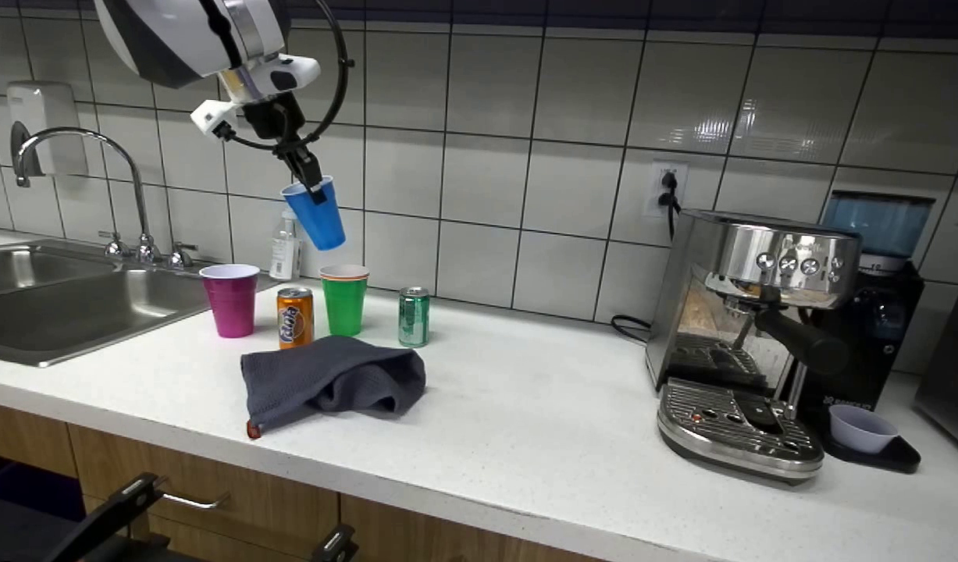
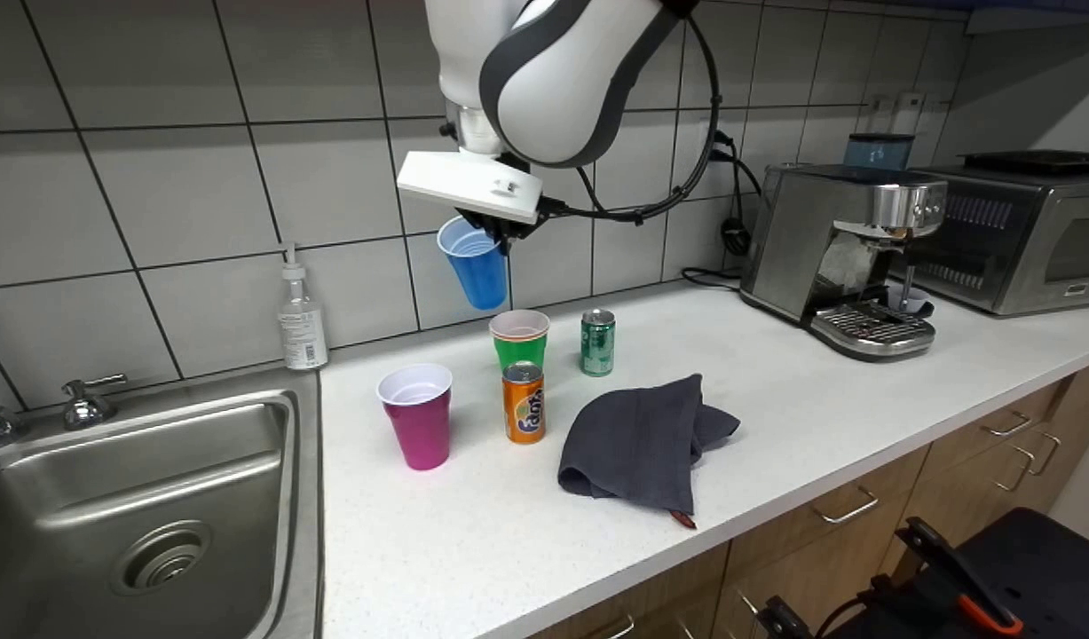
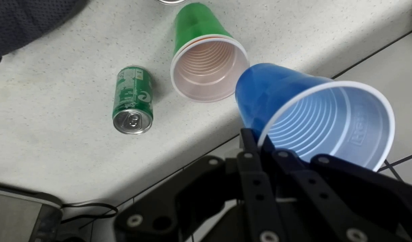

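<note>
My gripper (image 3: pixel 258 137) is shut on the rim and wall of a blue plastic cup (image 3: pixel 271 85), one finger inside it and one outside. In both exterior views the blue cup (image 1: pixel 320 222) hangs tilted above the counter, its mouth up towards the gripper. Below it stands a green cup (image 1: pixel 344 306) with an orange edge showing at its rim, apparently another cup nested inside. A green can (image 3: pixel 132 90) stands beside the green cup. An orange Fanta can (image 2: pixel 524 404) and a magenta cup (image 2: pixel 420 426) stand nearer the sink. A dark grey cloth (image 1: pixel 330 382) lies crumpled in front.
A steel sink (image 2: pixel 300 497) with a faucet (image 1: pixel 139 187) borders the cups. A soap bottle (image 2: pixel 301 324) stands at the tiled wall (image 1: pixel 486 179). Farther along are an espresso machine (image 1: pixel 752 312) and a microwave oven (image 2: pixel 1014 231). Something reddish (image 1: pixel 253 429) pokes out under the cloth.
</note>
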{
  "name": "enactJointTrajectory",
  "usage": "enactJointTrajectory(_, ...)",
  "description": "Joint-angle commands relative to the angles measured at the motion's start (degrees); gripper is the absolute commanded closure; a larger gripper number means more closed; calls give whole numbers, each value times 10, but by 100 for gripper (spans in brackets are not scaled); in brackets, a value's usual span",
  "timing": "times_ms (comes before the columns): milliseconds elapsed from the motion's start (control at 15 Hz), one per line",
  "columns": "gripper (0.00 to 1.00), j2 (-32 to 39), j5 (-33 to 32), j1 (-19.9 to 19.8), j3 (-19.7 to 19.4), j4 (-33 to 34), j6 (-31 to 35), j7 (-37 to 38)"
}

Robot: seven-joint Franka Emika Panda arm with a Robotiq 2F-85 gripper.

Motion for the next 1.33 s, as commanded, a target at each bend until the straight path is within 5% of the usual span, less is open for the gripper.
enactJointTrajectory(0, 99, -26, -14, -24, 18, -21, -8, 29)
enactJointTrajectory(1267, 99, -23, 18, -57, 22, -39, -14, 22)
